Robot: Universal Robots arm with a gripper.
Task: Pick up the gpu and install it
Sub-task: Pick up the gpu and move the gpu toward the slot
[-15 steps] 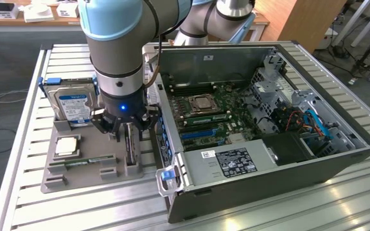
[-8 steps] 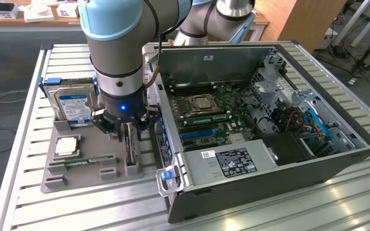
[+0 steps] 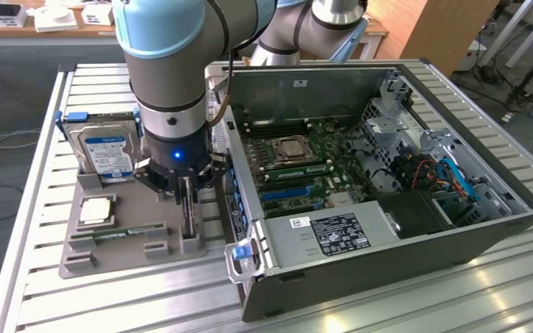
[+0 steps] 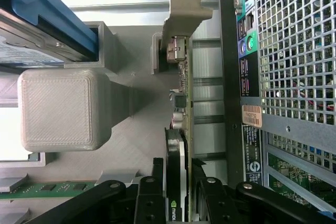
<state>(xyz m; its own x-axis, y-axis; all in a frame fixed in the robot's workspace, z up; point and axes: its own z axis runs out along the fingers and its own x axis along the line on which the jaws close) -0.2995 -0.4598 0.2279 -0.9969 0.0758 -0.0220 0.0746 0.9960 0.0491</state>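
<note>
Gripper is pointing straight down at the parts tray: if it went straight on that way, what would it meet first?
The gpu, standing on edge in the grey holder, directly in the gripper's line. Below it lies the holder's base. Remaining depth is unclear.

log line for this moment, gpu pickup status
step: gpu pickup | gripper: straddling gpu | gpu: on edge in gray holder | computer case: open, gpu not yet installed

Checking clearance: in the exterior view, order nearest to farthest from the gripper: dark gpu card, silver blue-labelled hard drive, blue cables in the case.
1. gpu, upright, right at the gripper.
2. hard drive, on the exterior view's left.
3. blue cables, inside the case, far to the exterior view's right.
</note>
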